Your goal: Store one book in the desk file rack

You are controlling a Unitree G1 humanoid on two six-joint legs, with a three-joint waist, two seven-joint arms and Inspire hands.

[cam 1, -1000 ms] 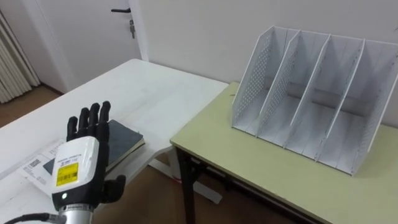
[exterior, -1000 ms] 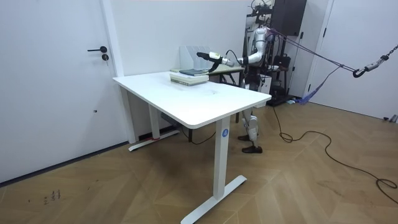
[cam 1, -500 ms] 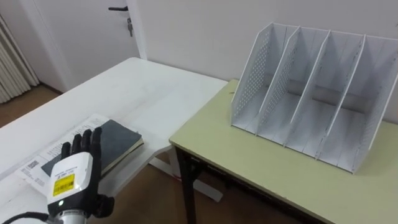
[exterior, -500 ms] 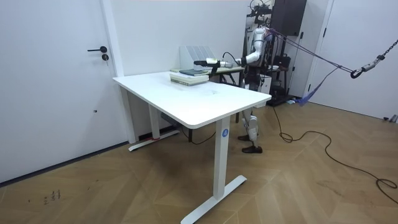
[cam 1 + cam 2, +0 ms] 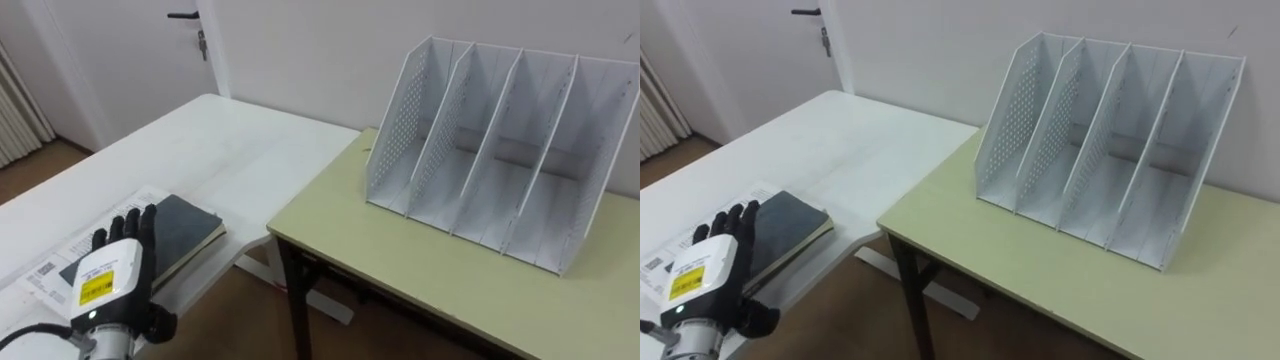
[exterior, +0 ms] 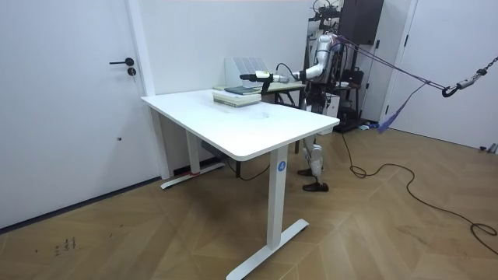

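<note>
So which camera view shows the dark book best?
The right eye view: the dark book shows cover and page edge plainly, the left hand over its near end. The left eye view shows much the same; in the room view it is small and far.

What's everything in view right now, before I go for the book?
book: one, dark, lying flat on the papers, on the table's near part
papers: some sheets, white with print, under the book
file rack: one, white, four empty slots, standing on the desk
table: one, white, on the left
desk: one, pale green, on the right beside the table
door: one, white with a dark handle, back left
left hand: one, black fingers straight, over the book's near end
</note>
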